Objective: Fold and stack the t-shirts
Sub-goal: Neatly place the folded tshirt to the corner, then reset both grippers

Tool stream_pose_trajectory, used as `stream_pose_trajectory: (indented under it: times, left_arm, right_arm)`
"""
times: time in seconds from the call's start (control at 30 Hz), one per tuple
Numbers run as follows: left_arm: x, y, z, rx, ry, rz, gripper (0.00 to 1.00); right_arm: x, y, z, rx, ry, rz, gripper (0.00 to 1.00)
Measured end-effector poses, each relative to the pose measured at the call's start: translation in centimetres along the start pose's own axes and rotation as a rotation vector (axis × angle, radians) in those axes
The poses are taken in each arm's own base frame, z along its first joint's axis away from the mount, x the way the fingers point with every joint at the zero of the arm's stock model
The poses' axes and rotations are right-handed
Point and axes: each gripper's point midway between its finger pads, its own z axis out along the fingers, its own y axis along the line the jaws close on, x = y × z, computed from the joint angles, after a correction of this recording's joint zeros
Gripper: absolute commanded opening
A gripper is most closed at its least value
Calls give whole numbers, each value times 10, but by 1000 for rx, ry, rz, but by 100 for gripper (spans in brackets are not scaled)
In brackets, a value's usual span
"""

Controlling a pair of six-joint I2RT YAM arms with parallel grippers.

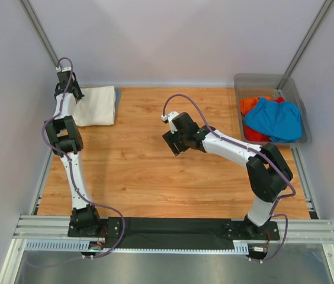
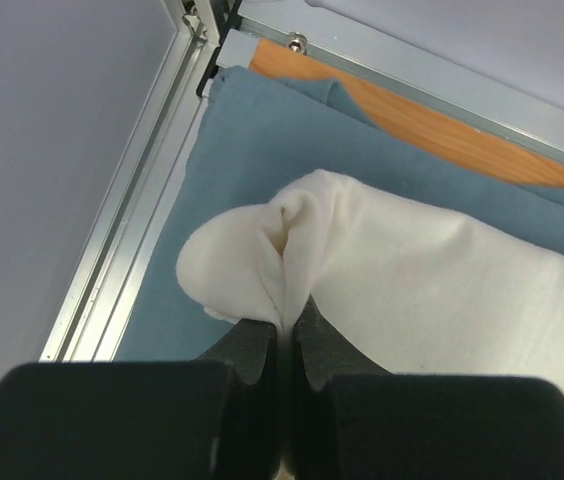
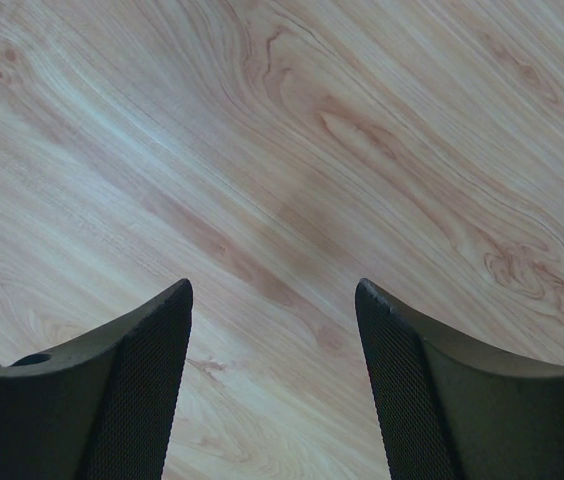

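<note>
Left jaws pinch cream t-shirt edge; right jaws gape over tabletop.

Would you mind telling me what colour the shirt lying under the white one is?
The lower shirt is dull grey-blue, clearest in the left wrist view.

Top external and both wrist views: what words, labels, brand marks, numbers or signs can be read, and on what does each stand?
None: no text, label, brand, number or sign can be read in any view.
The folded cream-white cloth t-shirt, the dull grey-blue cloth t-shirt under it, the clear grey plastic bin and the light wooden table top all look plain.
</note>
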Motion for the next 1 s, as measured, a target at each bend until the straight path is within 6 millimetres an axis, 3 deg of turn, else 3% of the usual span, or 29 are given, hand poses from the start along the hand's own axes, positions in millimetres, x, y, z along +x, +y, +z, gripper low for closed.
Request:
stream_pose_trajectory:
  times: [0.07, 0.17, 0.2, 0.23, 0.3, 0.5, 0.63, 0.77, 0.83, 0.93, 1.0]
  left_arm:
    - [1, 2, 3, -5, -2, -1, 1]
    - [-4, 4, 6, -19, -13, 1, 26]
    - [-8, 6, 6, -30, -22, 4, 41]
    - [-12, 10, 6, -51, -31, 9, 78]
    - [-18, 16, 4, -84, -47, 19, 99]
    - [-30, 24, -12, -150, -66, 39, 100]
    - [-38, 9, -47, -144, -42, 59, 99]
    - [-36, -47, -119, -25, -8, 86, 95]
    - [-26, -91, -173, 98, 1, 84, 95]
    - [10, -160, -271, 344, 17, 75, 96]
    - [49, -193, -335, 504, 49, 82, 97]
  right_arm:
    - [1, -2, 0, 2, 2, 4, 68]
    - [2, -3, 1, 0, 6, 7, 68]
    - [2, -3, 1, -2, 9, 8, 68]
    - [3, -3, 1, -4, 12, 9, 68]
    - [3, -2, 1, -9, 14, 18, 68]
    - [6, 3, -9, -25, 7, 73, 68]
    - [14, 4, -47, -34, -49, 147, 68]
    - [22, 6, -92, -54, -154, 249, 69]
    - [32, 10, -108, -80, -208, 320, 72]
    - [66, 16, -125, -113, -241, 447, 77]
    - [87, 18, -128, -122, -254, 524, 83]
